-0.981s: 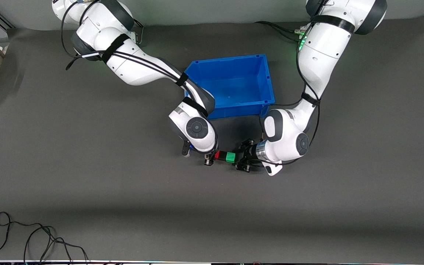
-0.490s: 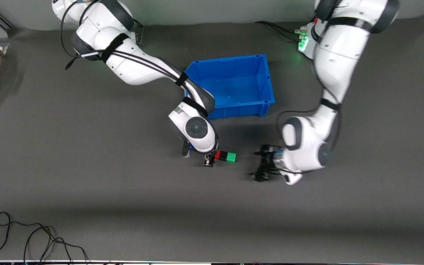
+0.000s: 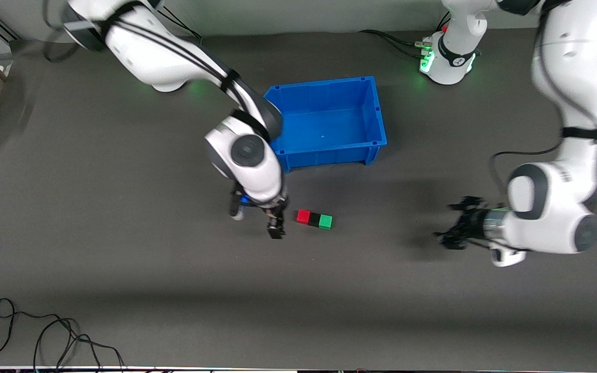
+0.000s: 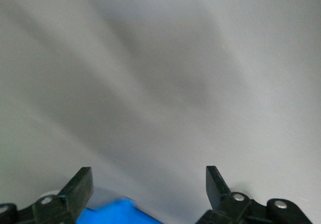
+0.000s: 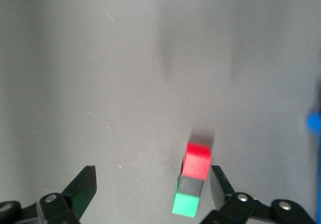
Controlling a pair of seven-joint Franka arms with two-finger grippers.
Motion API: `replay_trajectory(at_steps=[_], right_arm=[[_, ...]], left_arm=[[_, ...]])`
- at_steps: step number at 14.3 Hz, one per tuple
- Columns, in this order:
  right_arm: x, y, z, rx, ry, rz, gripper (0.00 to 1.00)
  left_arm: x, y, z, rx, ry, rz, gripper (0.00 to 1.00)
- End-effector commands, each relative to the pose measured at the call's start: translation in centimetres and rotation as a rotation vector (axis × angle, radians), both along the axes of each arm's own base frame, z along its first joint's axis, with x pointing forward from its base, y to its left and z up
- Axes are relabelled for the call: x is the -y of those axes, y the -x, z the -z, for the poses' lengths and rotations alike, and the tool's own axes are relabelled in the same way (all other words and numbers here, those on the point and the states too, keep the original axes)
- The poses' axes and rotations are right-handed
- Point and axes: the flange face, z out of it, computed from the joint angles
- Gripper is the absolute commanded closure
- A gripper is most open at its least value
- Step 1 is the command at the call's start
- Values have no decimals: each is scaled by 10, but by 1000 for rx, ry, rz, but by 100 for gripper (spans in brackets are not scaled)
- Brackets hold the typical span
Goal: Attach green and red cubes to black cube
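Red plastic cube [image 3: 303,216], matte black cube [image 3: 314,219] and green cube [image 3: 325,221] sat joined in a row on the grey table [image 3: 122,259] — the right gripper [image 3: 276,228] just beside, the left gripper [image 3: 454,228] well apart, both spread wide, holding nothing.

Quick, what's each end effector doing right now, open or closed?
Left end effector: open, empty.
Right end effector: open, empty, beside the red cube.
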Motion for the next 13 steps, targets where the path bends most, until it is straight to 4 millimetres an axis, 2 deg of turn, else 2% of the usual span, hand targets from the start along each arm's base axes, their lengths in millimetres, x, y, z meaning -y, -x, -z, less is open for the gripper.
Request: replay_trajectory(at_steps=[1,2,4,5,7,9,11,12,13], right_arm=[[79,40,-50,36,106,-192,0],[103,45,-69,55,134,-262,0],[134,55,-97,56,200,-430,0],[147,57,-104,23,233,-525,0],[165,63,-109,-70,276,-701,0],[197,57,-129,-66,224,-783,0],[243,47,-149,-43,162,-879,0],[263,45,-153,-63,153,-949,0],[284,40,-167,-71,159,-1010,0]], left_arm=[[-20,11,-45,45,-39,148,0],[-36,15,-64,70,-16,200,0],[-60,21,-108,127,25,304,0],[-73,24,-126,145,57,381,0],[-83,25,-169,212,119,582,0],[-83,32,-205,256,81,692,0],[-62,40,-236,278,2,812,0],[-48,44,-246,281,-30,854,0],[-41,48,-255,286,-53,874,0]])
